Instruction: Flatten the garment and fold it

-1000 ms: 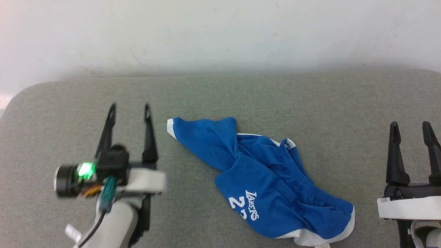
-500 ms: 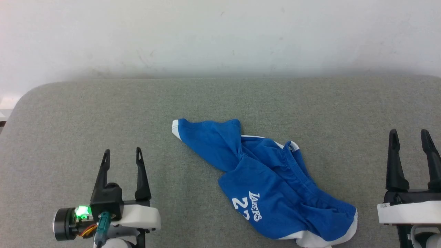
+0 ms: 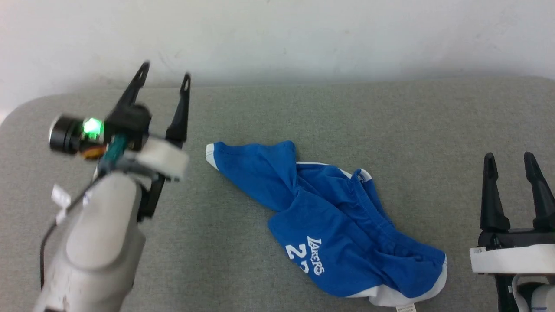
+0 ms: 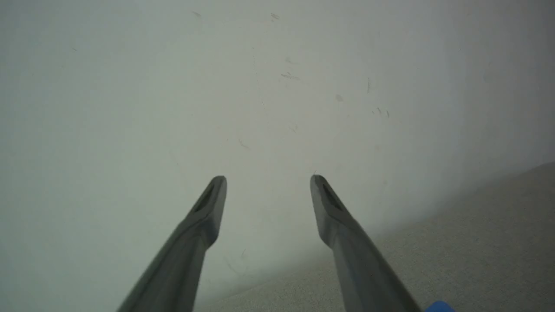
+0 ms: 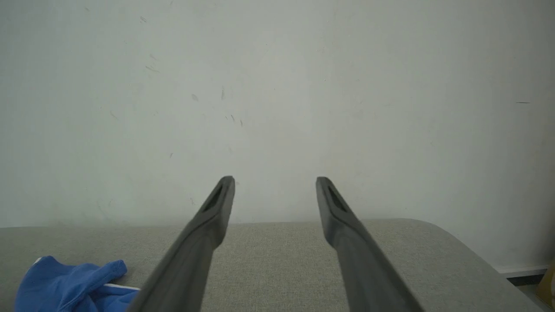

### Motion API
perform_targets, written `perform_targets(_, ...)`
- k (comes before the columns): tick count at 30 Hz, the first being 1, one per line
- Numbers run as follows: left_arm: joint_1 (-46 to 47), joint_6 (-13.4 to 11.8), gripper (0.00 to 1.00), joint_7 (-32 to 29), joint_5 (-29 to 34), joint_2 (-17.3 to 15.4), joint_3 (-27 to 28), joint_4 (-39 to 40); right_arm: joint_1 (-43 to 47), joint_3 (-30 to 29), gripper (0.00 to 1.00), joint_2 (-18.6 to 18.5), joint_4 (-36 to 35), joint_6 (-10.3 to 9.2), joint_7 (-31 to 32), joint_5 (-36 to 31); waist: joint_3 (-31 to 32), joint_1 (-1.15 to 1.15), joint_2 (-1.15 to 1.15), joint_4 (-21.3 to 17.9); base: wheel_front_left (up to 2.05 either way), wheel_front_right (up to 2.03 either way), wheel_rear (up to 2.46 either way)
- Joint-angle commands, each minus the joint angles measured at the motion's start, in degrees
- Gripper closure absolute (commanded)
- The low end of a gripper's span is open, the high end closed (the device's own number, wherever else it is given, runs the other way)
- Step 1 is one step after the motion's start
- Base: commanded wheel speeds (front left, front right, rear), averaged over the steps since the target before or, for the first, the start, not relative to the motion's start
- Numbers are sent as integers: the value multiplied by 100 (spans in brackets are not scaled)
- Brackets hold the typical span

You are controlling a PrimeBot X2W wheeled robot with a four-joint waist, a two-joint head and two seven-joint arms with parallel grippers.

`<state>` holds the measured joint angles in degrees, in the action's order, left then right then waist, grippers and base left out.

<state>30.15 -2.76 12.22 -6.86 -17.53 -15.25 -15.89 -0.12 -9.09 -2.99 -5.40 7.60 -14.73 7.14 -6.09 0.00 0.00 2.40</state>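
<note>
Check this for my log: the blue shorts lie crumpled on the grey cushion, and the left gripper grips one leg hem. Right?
No. The left gripper grips nothing: the head view shows it open, apart from the shorts. They do lie crumpled on the grey cushion.

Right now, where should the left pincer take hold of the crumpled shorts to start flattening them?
Probably the white-trimmed leg hem of the shorts, approached from the robot's left. That end sticks out fairly flat toward the open left pincer, clear of the bunched folds in the middle.
</note>
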Motion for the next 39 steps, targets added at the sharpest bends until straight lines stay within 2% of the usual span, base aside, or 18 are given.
perform_targets(1,407,205,0,-168,-3,-5,-98,-191,-112,8,0,12,-18,-11,-27,46,-154,0,0,-132,0,0,0)
perform_targets(5,1479,739,0,-885,-48,112,-458,-831,-249,18,0,12,-16,-11,-27,75,-412,0,0,-308,0,0,0)
perform_targets(9,2267,987,0,-1796,-247,313,-1016,-1485,-422,56,0,12,-8,-11,-27,114,-681,0,0,-547,0,0,0)
perform_targets(12,2722,1019,0,-2540,-641,382,-1793,-1796,-530,64,0,12,0,-11,-27,155,-881,0,0,-740,0,0,0)
perform_targets(15,3086,1022,0,-3347,-1467,303,-2790,-1878,-630,75,0,12,13,-11,-27,209,-1091,0,0,-923,0,0,0)
perform_targets(19,3537,1023,0,-4407,-2453,-77,-4110,-1774,-775,109,0,12,14,-11,-27,288,-1342,0,0,-1145,0,0,0)
perform_targets(23,3919,1024,0,-5145,-3156,-521,-5227,-1628,-888,110,0,12,17,-11,-27,354,-1533,0,0,-1321,0,0,0)
perform_targets(26,4027,1024,0,-5442,-3573,-727,-5631,-1574,-945,102,0,12,25,-11,-27,398,-1642,0,0,-1416,0,0,0)
perform_targets(32,3900,1024,0,-5598,-3613,-924,-5797,-1488,-1007,108,0,12,43,-11,-27,442,-1729,0,0,-1473,0,0,0)
perform_targets(33,3814,1024,72,-5663,-3537,-957,-5802,-1374,-998,92,0,12,48,-11,-27,439,-1712,0,0,-1452,0,0,0)
perform_targets(34,3743,1024,100,-5662,-3522,-987,-5805,-1255,-982,61,0,12,57,-11,-27,431,-1677,0,0,-1405,0,0,0)
perform_targets(39,3686,1025,100,-5108,-3563,-1204,-5808,-649,-799,-23,0,12,71,-11,-27,279,-1280,0,0,-984,0,0,0)
